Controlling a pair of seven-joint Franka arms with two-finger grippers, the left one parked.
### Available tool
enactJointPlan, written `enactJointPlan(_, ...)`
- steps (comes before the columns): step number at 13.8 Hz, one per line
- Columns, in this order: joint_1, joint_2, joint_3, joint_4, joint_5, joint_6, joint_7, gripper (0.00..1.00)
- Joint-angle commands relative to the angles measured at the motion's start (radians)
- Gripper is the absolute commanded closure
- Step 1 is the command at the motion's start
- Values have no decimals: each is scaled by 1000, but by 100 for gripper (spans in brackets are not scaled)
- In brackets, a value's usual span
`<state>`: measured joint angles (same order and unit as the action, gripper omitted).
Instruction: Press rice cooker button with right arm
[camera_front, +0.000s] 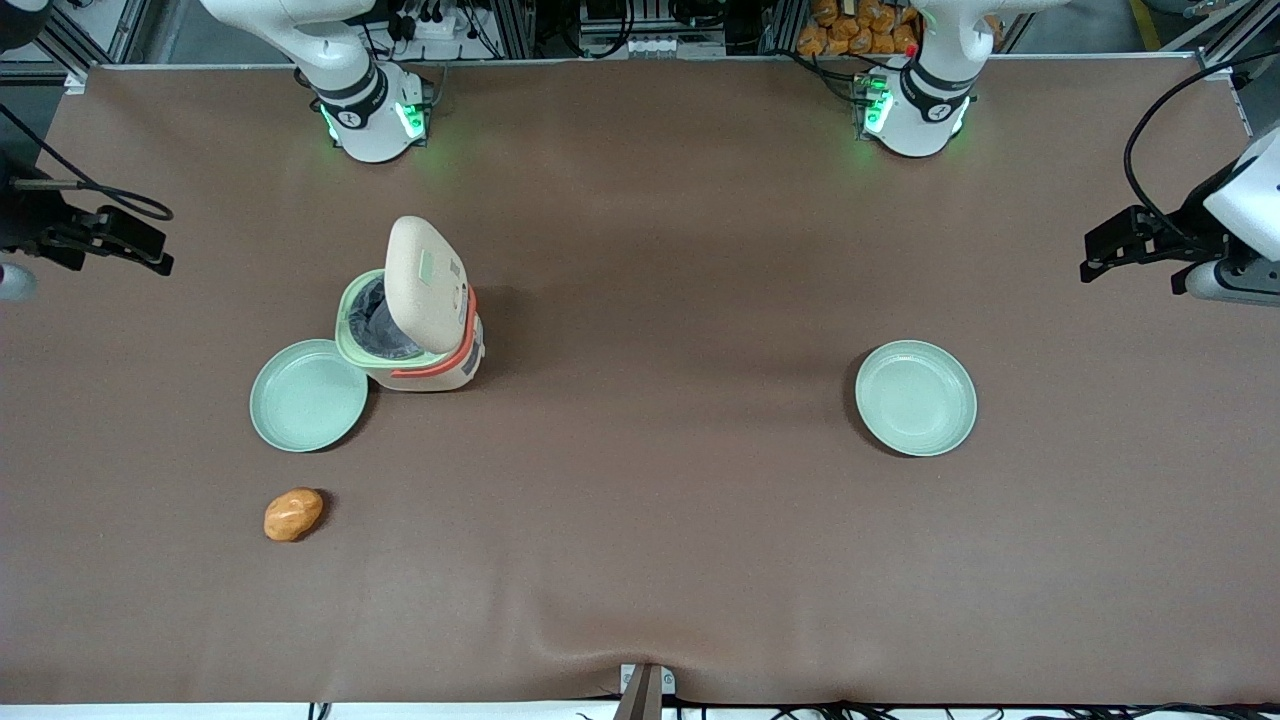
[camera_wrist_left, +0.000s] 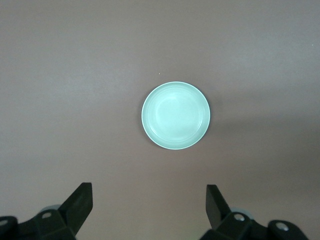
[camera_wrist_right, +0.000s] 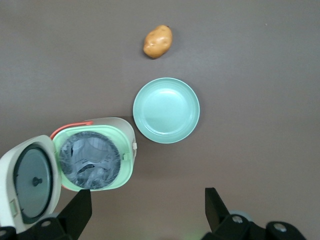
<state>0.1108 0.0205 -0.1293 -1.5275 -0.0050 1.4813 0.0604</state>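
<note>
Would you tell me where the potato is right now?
The potato lies on the table toward the working arm's end, nearer the front camera than the green plate beside the rice cooker.

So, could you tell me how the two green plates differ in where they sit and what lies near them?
The plate beside the rice cooker sits close to the rice cooker, whose lid stands open, with a potato nearer the front camera; the plate toward the parked arm's end sits alone on bare cloth. The gripper, fingers open, hangs above the first plate's area, not the second's. Both are round, pale green and empty.
</note>
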Motion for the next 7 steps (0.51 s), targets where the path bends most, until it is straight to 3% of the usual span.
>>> enactJointPlan(1, -5, -19, 0, -29, -21, 13, -11, 0)
enactJointPlan(7, -5, -14, 0, -48, -15, 19, -11, 0)
